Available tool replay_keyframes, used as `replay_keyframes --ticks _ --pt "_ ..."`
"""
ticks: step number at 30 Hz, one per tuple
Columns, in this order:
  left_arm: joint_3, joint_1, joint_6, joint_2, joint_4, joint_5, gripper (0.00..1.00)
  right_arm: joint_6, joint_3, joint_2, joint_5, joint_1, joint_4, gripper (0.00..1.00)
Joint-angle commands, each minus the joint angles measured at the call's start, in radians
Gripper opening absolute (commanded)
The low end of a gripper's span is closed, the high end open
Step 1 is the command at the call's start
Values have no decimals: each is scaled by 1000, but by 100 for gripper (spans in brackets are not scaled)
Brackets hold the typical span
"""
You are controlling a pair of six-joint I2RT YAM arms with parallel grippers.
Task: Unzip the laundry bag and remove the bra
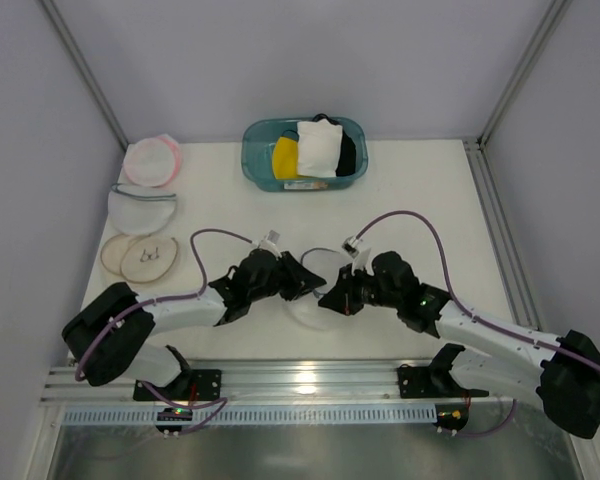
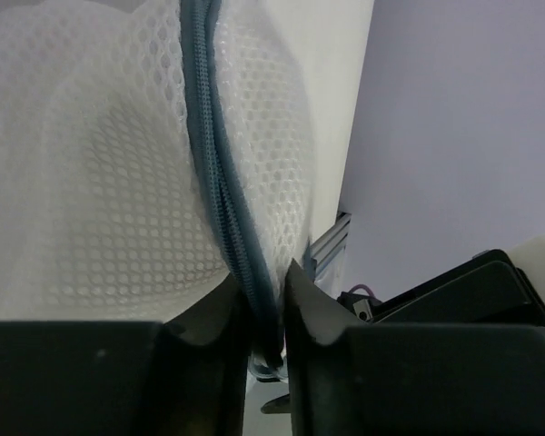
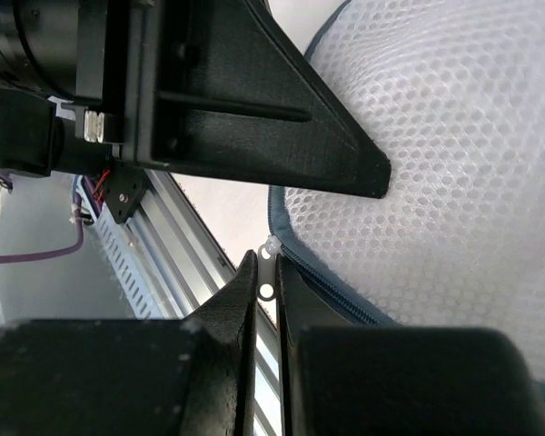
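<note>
Left wrist, L end effector [image 2: 265,283] pinches laundry bag [image 2: 91,182] zip rim

— How is the light from above?

— Bright, soft and even. The white worktop [image 1: 420,200] is nearly washed out, and my arms throw only faint, short shadows on it. The metal rail [image 1: 310,385] at the near edge carries a white patch of glare in its middle.

— And at your wrists?

— At my left hand [image 2: 263,286] the fingers [image 2: 209,336] are black, underexposed and soft with blur. The laundry bag [image 2: 91,182] mesh is sharp mid-frame, greyer in its hollow and blurred towards the top. At my right hand [image 3: 265,268] the fingers are dark blurs too; the mesh there is crisp and brightly lit.
</note>
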Motion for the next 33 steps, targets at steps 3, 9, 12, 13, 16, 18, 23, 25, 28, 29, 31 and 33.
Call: replay_keyframes --ticks 3,9,12,13,16,18,23,25,28,29,31,33 --pt "18 -4 -14 18 62 5 6 -7 -1 -43 -8 6 19 4" --pt "20 -2 13 -7 -7 -52 0 -28 40 -60 9 6 -99 4" --pt "15 5 25 -17 -29 -54 0 -51 89 -46 8 6 -223 4" --pt "12 10 27 -20 -31 -51 0 -58 98 -42 8 4 -257 4" --pt "0 31 45 -42 -44 -38 0 -81 125 -14 41 6 -385 4" --pt "0 51 61 -62 -78 -29 0 -85 126 -12 81 7 -457 4" --pt "6 94 133 -108 -152 7 0 -79 117 -39 185 6 -552 4" --pt "12 119 151 -122 -182 23 0 -78 120 -39 210 7 -566 4" --pt "24 145 196 -131 -218 60 0 -73 132 -33 273 7 -592 4" --pt "28 151 208 -129 -222 74 0 -68 138 -28 284 6 -598 4" --pt "35 166 237 -122 -228 106 0 -64 141 -5 328 6 -598 4" --pt "35 177 255 -112 -224 145 0 -62 143 23 375 6 -583 4"
